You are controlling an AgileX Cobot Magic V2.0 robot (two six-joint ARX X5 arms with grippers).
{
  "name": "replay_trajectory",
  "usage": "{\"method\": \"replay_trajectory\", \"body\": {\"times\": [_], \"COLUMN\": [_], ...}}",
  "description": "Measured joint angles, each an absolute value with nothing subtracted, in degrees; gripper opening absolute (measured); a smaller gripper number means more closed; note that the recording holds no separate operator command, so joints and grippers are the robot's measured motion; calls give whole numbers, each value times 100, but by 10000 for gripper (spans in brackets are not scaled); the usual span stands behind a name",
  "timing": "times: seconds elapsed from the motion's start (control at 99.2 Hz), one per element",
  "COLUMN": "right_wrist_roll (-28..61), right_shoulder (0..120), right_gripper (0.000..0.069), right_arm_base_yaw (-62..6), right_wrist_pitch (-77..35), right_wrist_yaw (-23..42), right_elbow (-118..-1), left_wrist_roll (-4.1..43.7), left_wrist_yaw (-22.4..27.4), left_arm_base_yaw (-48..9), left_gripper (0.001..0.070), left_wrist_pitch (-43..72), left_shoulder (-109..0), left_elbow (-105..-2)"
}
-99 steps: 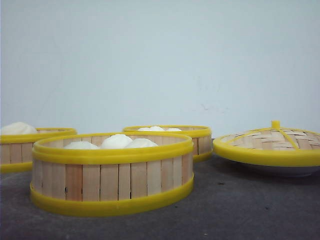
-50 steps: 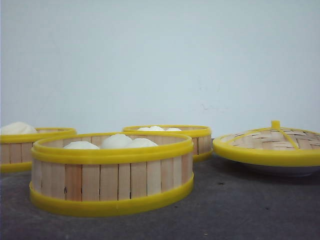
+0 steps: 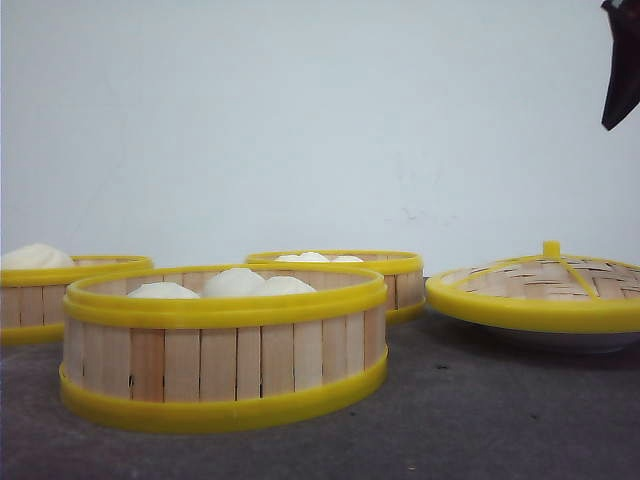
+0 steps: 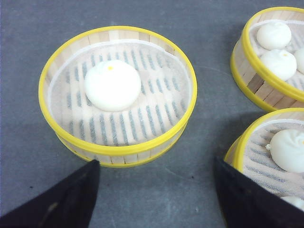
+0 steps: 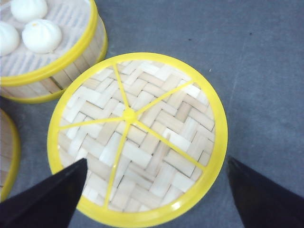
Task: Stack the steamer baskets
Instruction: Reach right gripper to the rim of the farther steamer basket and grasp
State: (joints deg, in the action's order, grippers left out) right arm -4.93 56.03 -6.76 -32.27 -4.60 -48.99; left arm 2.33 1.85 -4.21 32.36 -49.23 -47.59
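Three steamer baskets with pale slat walls and yellow rims stand on the dark table, each holding white buns. In the front view one basket (image 3: 40, 290) is at the far left, one (image 3: 225, 345) at the near centre and one (image 3: 340, 268) behind it. My left gripper (image 4: 154, 190) hangs open above the table beside the one-bun basket (image 4: 117, 90), touching nothing. Two other baskets (image 4: 270, 52) (image 4: 275, 152) lie close by. My right gripper (image 5: 156, 190) is open above the woven lid (image 5: 137, 137). One of its dark fingers (image 3: 622, 60) shows at the front view's top right.
The domed woven lid (image 3: 540, 295) with yellow rim and knob rests on a white plate (image 3: 565, 342) at the right. A basket with buns (image 5: 47, 42) stands next to the lid, and another rim (image 5: 7, 156) shows at the edge. A pale wall stands behind the table.
A dark finger of my right gripper has come into the front view at the top right. The baskets and lid have not moved.
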Motion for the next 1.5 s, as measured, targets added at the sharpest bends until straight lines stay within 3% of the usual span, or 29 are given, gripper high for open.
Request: {"method": "replay_trajectory", "body": {"times": [0.202, 0.454, 0.978, 1.2, 1.442, 1.502], "right_wrist_roll": [-624, -646, -620, -580, -578, -578], "right_shoulder": [6458, 8429, 12136, 12912, 13144, 13187], "right_gripper": [601, 601, 561, 551, 466, 416], "right_arm_base_yaw": [-945, -1326, -1544, -1592, -1612, -1612], "right_wrist_pitch": [-2499, -2482, -3667, -3900, -4021, -4073], "right_wrist_yaw": [-974, -1048, -873, -749, -729, -681], "right_elbow": [-5083, -6657, -10678, -11489, -11504, -11504], "left_wrist_roll": [233, 233, 233, 233, 233, 233], "left_wrist_yaw": [185, 185, 185, 185, 183, 185], "left_arm_base_yaw": [-421, -421, -421, -421, -421, -421], "left_gripper": [470, 470, 470, 470, 470, 470], "left_wrist_pitch": [3190, 3116, 3114, 3114, 3116, 3114], "left_shoulder": [-4923, -4923, -4923, -4923, -4923, -4923], "left_elbow": [-4759, -4759, -4759, -4759, -4759, -4759]}}
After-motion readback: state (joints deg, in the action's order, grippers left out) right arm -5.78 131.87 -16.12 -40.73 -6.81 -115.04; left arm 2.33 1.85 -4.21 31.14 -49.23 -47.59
